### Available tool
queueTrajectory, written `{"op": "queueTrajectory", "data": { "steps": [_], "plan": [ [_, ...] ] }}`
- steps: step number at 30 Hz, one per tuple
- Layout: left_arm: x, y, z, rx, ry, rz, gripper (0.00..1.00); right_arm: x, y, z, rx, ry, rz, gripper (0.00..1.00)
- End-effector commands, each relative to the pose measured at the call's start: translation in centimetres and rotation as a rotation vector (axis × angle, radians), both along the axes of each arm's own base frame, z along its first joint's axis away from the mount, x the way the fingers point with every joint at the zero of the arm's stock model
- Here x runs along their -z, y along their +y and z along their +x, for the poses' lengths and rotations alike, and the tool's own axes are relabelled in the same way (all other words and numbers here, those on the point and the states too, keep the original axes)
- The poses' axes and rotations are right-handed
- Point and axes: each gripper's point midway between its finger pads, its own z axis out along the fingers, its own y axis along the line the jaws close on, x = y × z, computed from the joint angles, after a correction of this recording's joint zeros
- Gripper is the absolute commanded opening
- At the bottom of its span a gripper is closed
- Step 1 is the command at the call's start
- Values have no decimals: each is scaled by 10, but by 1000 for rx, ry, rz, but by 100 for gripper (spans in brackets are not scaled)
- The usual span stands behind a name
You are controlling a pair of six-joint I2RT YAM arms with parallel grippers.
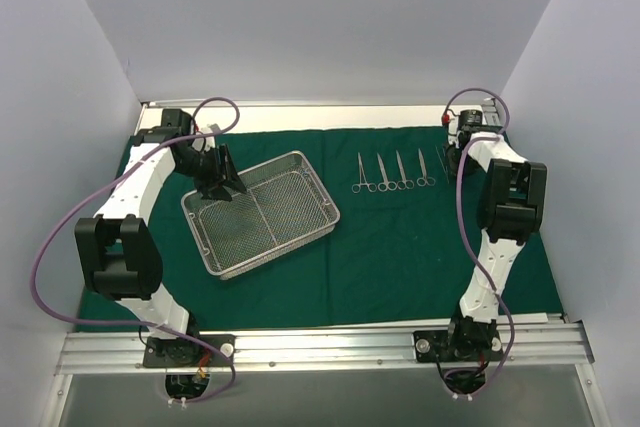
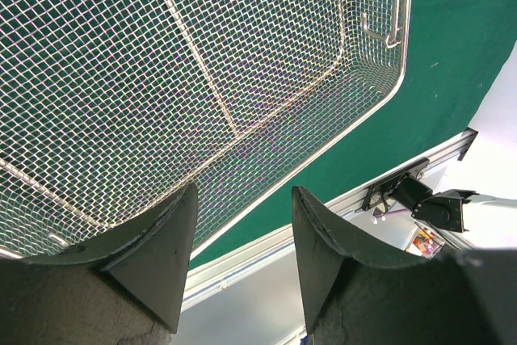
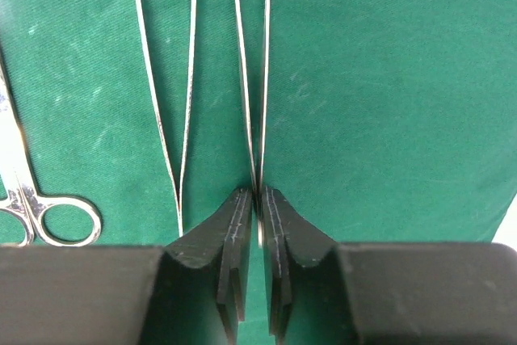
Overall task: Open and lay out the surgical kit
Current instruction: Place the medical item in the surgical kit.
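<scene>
With the green drape (image 1: pixel 400 267) spread flat, the mesh tray (image 1: pixel 270 222) empty and four scissor-handled instruments (image 1: pixel 392 175) in a row beside it, we judge layout nearly done: the left gripper (image 2: pixel 242 191) hovers, fingers apart, over the tray, while the right gripper (image 3: pixel 257 193) pinches slim tweezers (image 3: pixel 255 169) against the drape.

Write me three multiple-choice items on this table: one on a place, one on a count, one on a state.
1. Seen from the top camera, where does the wire-mesh tray lie relative to the row of scissor-handled instruments?
A. to its left
B. to its right
C. on top of it

2. How many scissor-handled instruments lie in that row?
A. two
B. four
C. six

3. The left tool is:
A. shut on an instrument
B. open and empty
C. shut on the tray's rim

Answers:
1 A: the tray sits on the green cloth, left of the row.
2 B: four ring-handled pieces lie side by side.
3 B: its jaws stand apart above the mesh with nothing between them.
</scene>
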Motion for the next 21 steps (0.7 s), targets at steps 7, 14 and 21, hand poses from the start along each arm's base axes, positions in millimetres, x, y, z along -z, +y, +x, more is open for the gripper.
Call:
{"op": "queueTrajectory", "data": {
  "steps": [7,14,21],
  "plan": [
    [-13,0,9,11,-51,-25,58,10,-3,-2,28,37,12,15],
    [-14,2,7,8,-53,-17,58,-11,1,2,60,-25,33,22],
    [-15,4,3,-4,-62,0,59,-78,5,-1,147,-167,61,44]
  ]
}}
